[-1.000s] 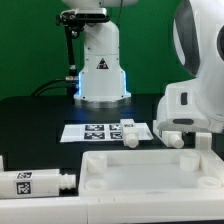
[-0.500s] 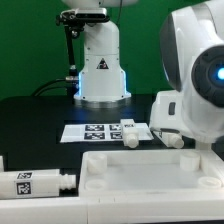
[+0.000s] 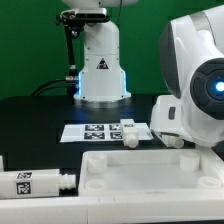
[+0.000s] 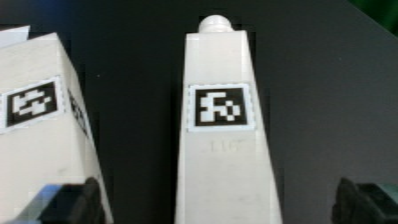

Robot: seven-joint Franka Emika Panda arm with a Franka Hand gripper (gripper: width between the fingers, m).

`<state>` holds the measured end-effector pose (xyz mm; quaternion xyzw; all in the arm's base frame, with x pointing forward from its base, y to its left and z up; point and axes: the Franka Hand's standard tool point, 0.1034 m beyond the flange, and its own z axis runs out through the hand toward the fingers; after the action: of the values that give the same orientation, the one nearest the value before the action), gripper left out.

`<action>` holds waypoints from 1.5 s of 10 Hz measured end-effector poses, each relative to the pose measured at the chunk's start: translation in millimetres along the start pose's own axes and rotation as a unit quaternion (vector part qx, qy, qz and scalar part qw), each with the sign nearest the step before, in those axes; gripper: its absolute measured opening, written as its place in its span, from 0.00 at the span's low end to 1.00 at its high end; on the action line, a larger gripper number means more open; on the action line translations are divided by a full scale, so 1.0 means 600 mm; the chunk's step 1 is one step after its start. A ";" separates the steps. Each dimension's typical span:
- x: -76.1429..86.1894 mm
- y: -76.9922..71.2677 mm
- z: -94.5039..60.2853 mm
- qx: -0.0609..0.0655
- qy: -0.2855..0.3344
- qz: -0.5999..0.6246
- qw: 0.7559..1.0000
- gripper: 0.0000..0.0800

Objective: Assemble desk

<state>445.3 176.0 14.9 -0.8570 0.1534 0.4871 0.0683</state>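
Over the table (image 3: 40, 115), at the exterior view's right, the arm (image 3: 195, 80) bends down (its tip out of sight there). Wrist view: gripper (image 4: 217, 205) spread wide, fingers (image 4: 63, 205) clear of a tagged, peg-tipped leg (image 4: 222, 110) lying between them; second leg (image 4: 36, 100) just beside. Only the exterior view shows the flat white panel (image 3: 130, 165) along the near edge.

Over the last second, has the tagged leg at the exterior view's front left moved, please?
No. The leg lies where it did, its peg end keeping the same gap to the tabletop panel and the marker board.
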 end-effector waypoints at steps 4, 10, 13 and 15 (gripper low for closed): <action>0.002 0.000 0.015 -0.001 -0.001 0.001 1.000 0.65; -0.030 0.024 -0.073 0.017 0.007 0.000 1.000 0.36; -0.051 0.015 -0.141 0.024 0.101 -0.017 0.994 0.36; -0.042 0.010 -0.144 0.038 0.159 -0.019 0.986 0.36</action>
<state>501.8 152.4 81.5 -0.9229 0.1646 0.3376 0.0846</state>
